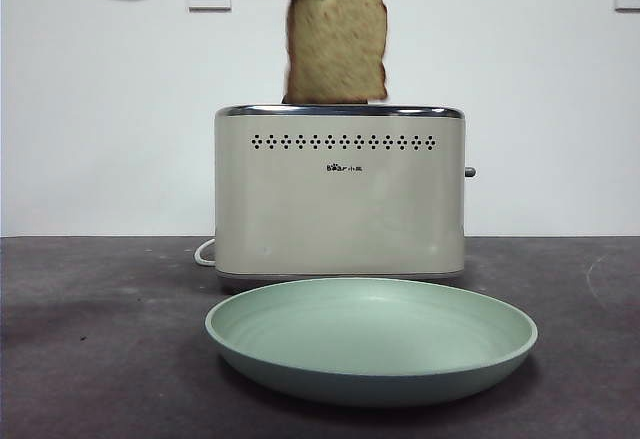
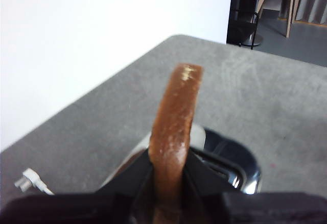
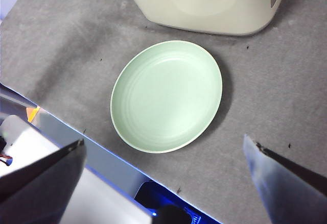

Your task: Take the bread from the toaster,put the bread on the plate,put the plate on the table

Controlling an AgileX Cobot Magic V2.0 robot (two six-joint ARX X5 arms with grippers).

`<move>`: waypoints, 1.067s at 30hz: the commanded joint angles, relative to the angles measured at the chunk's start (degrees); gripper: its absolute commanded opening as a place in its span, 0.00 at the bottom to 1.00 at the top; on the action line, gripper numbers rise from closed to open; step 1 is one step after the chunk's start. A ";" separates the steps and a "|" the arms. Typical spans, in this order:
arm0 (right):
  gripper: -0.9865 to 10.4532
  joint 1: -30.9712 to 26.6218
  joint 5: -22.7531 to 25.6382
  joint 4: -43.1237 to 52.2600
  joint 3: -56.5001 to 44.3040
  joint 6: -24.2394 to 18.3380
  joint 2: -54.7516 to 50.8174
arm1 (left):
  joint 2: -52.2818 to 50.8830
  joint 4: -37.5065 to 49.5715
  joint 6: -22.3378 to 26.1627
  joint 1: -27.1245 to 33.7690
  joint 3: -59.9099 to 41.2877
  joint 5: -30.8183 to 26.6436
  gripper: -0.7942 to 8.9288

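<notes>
Above the toaster, left tool is clamped on the bread at its top crust edge; slice hangs nearly clear of the slot. Likely light, soft and crumbly, so grip the firmer crust, gently. Plate sits on the table just in front. Right tool waits above it, jaws apart.

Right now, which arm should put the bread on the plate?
Left. The left gripper is already shut on the bread, lifted almost clear of the toaster. The plate sits just in front. The right gripper hangs open above the plate, holding nothing.
</notes>
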 commanded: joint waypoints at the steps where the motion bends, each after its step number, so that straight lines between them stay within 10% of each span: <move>1: 0.58 0.11 0.13 0.28 0.17 0.39 -0.09 | -3.02 -2.54 -0.28 0.11 2.89 0.37 0.07; 21: 0.58 0.11 0.11 2.95 0.17 0.44 3.32 | -27.21 -34.97 -2.51 -1.92 3.54 4.00 0.08; 32: 0.58 0.11 0.13 7.98 0.17 0.83 11.10 | -41.83 -33.97 -4.48 -5.29 -16.31 -3.37 0.08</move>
